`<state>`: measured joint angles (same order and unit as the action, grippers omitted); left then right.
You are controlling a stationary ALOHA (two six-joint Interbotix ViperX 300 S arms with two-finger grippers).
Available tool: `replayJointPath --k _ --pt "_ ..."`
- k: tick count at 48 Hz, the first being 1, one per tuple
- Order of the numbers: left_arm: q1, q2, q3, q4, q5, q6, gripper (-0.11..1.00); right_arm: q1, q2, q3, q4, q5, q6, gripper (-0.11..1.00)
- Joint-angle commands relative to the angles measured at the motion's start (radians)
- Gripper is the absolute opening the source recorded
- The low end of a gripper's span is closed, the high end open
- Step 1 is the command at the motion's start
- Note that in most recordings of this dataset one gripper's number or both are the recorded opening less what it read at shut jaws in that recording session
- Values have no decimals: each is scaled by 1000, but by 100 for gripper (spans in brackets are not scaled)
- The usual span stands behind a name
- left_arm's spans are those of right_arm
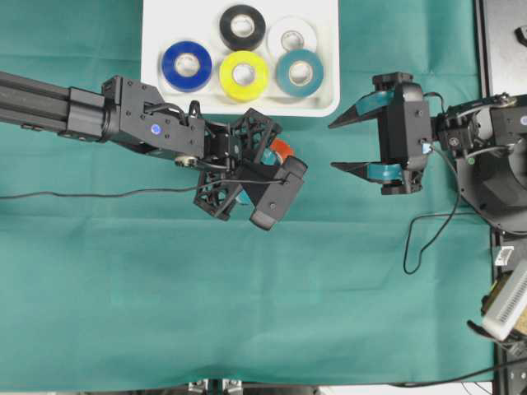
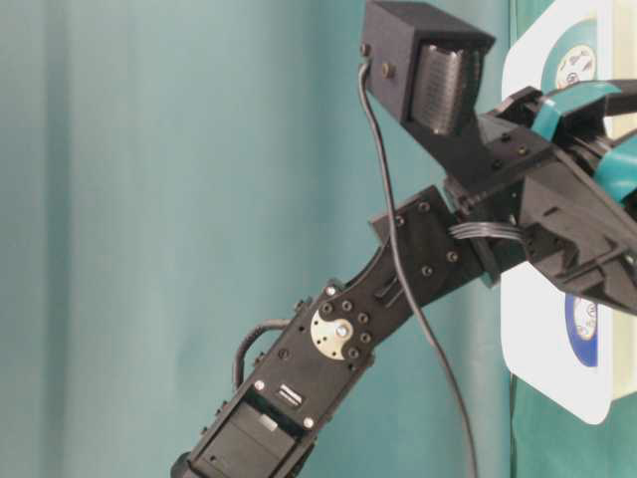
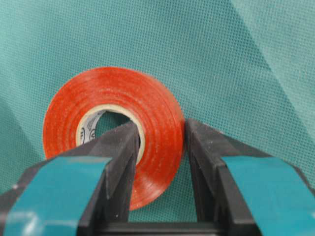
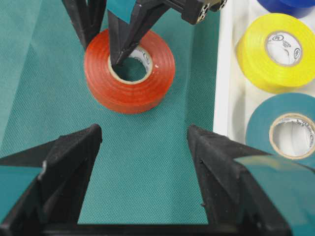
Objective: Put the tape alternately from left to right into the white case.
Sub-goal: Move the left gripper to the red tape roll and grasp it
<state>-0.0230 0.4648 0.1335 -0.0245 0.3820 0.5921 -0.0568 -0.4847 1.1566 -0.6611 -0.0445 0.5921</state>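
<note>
A red tape (image 3: 123, 88) roll lies flat on the green cloth just below the white case (image 1: 156, 33). My left gripper (image 3: 160, 130) is shut on its wall, one finger in the core and one outside. From the right wrist view the red tape (image 4: 162, 64) shows with those fingers (image 4: 120, 44) on it. Inside the case lie the black tape (image 1: 224, 29), white tape (image 1: 310, 39), blue tape (image 1: 170, 67), yellow tape (image 1: 226, 78) and teal tape (image 1: 282, 76). My right gripper (image 1: 333, 146) stands open and empty, right of the red tape (image 1: 282, 148).
A thin black cable (image 1: 82, 196) runs across the cloth at the left. Black hardware and cables (image 1: 494, 164) crowd the right edge of the table. The case's rim (image 4: 224, 73) lies close beside the right gripper (image 4: 142, 132).
</note>
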Motion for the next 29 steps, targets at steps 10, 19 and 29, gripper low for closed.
replayJointPath --k 10,19,29 --pt "-2 -41 -12 2 0 -3 -3 2 -9 -8 3 -6 0 74" --pt "-12 -84 -6 2 9 -6 -3 2 -8 -9 3 -8 0 74" --pt "-14 -147 14 2 34 -8 -3 2 -9 -11 3 -8 0 74"
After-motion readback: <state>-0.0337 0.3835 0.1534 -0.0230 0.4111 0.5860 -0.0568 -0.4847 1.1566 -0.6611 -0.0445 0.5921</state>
